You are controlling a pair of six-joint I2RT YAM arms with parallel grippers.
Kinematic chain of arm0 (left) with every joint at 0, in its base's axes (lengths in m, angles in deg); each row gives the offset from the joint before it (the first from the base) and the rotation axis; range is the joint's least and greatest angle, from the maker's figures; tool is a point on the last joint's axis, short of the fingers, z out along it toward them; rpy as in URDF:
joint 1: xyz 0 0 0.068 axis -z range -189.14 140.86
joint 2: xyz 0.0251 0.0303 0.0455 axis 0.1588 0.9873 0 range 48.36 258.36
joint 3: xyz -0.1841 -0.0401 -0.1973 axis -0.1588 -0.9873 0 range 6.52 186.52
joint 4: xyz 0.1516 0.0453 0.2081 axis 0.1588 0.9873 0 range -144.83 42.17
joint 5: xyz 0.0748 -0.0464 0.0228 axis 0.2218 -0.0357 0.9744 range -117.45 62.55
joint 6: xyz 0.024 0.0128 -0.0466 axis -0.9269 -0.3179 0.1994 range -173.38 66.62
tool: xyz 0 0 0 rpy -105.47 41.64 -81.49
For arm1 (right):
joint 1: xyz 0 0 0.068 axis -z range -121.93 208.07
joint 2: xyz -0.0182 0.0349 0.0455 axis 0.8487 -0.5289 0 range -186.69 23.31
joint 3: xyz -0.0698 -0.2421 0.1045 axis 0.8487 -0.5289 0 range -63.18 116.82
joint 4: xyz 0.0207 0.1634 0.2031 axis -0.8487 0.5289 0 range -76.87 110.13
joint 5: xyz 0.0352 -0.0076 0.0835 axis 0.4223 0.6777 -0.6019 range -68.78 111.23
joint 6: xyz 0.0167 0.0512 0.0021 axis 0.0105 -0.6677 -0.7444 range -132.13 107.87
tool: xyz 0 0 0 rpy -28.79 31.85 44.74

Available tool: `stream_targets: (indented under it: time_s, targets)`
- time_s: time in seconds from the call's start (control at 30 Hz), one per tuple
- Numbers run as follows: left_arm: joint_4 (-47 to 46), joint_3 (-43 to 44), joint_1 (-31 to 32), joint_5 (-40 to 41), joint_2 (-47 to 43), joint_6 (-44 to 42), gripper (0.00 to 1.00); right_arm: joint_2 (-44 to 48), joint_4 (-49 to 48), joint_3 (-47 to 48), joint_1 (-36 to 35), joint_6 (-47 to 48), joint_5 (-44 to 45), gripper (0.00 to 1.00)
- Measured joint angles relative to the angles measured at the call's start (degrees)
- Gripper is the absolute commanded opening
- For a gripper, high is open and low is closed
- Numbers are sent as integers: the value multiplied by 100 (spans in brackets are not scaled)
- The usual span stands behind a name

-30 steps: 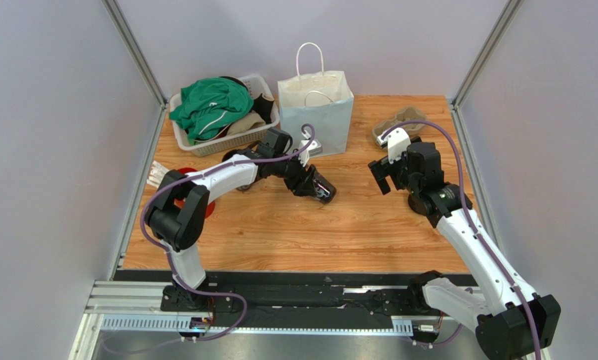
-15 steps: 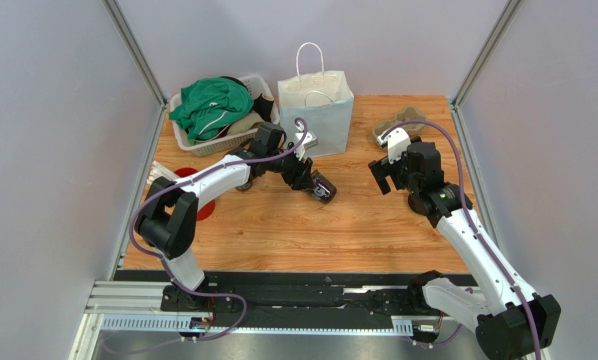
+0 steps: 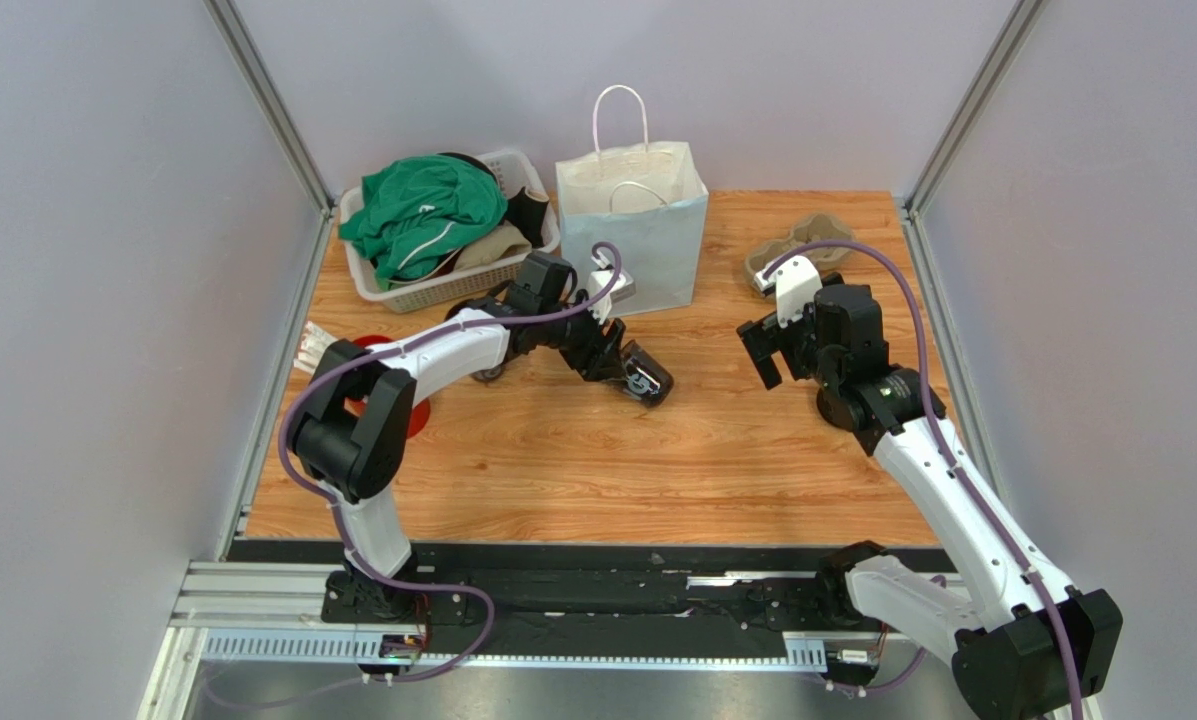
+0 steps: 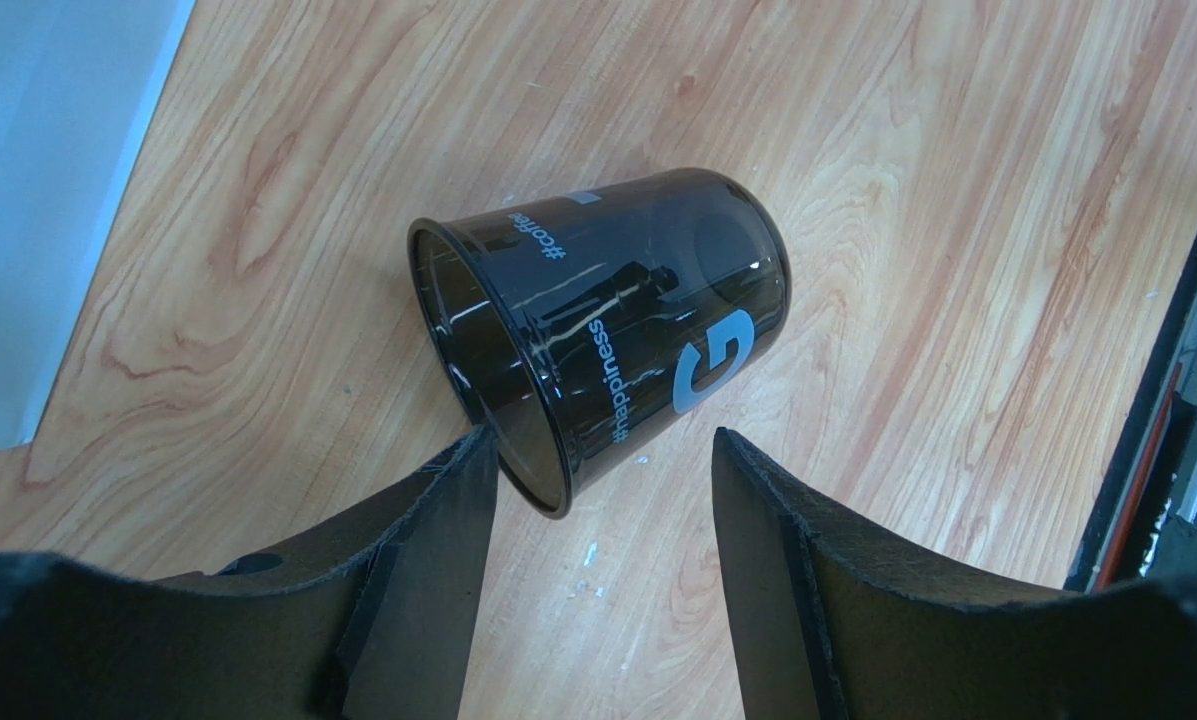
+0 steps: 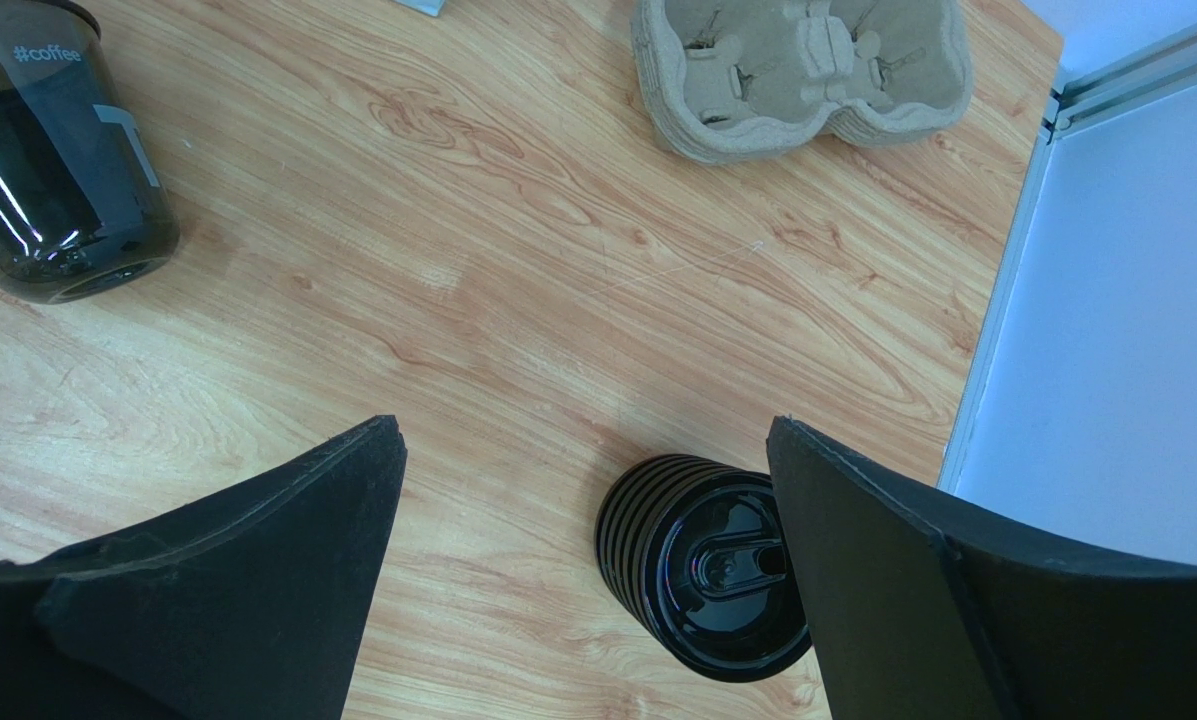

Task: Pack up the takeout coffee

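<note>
The takeout coffee [image 5: 709, 567], a black ribbed paper cup with a black lid, stands upright on the wood table. It is just inside the right finger of my right gripper [image 5: 586, 450], which is open and above it. In the top view my right gripper [image 3: 765, 353] hangs over the table's right half, and the cup is mostly hidden under that arm. My left gripper [image 4: 597, 510] [image 3: 627, 365] is open and empty. A dark see-through plastic cup [image 4: 604, 323] [image 3: 648, 380] lies on its side just beyond its fingertips, rim close to the left finger.
A light blue paper bag [image 3: 634, 225] with white handles stands open at the back middle. A cardboard cup carrier [image 5: 800, 75] [image 3: 800, 248] lies at the back right. A basket [image 3: 394, 288] of clothes is at the back left. A round red thing like a plate is under the left arm.
My left arm has shifted back and left a little, and its gripper has drawn slightly off the dark plastic cup, which stays lying in place. The right arm has not moved.
</note>
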Motion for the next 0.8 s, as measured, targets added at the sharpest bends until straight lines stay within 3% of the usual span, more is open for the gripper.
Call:
stream_targets:
  time_s: [0.27, 0.37, 0.5, 0.63, 0.67, 0.8]
  targets:
    - [-76, 4, -2, -114, 149, -9, 61, 0, 0, 0, 0, 0, 0, 98]
    - [-85, 9, -7, -157, 286, -9, 56, 0, 2, 0, 0, 0, 0, 98]
    - [-76, 24, -22, -275, 387, -2, 39, 0, 0, 0, 0, 0, -2, 98]
    - [-33, 162, -37, -398, 407, -11, 28, -2, 0, 0, 0, 2, -9, 98]
    - [-24, 208, -39, -426, 407, -13, 20, 0, 0, 0, 0, 2, -17, 98]
    - [120, 387, -39, -527, 407, -31, 13, -2, 2, 0, 0, 2, -37, 98]
